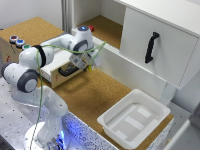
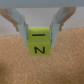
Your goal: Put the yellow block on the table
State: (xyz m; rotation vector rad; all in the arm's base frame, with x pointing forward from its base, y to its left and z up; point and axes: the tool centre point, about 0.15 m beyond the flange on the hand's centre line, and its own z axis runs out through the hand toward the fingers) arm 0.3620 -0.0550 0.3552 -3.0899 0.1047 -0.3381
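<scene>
The yellow block (image 2: 40,46) has black letter marks on its faces and sits between my gripper's (image 2: 39,37) two fingers, which are shut on its sides. The brown speckled cork table (image 2: 42,70) lies well below the block; the block does not touch it. In the exterior view my gripper (image 1: 84,63) hangs over the table (image 1: 95,95) beside a wooden box, angled down. The block is just a small yellow patch there.
A wooden box with an open drawer (image 1: 62,72) and coloured buttons (image 1: 17,41) stands at the exterior view's left. A white tray (image 1: 134,117) sits on the table at the lower right. A white cabinet (image 1: 160,40) with a black handle (image 1: 151,47) is behind.
</scene>
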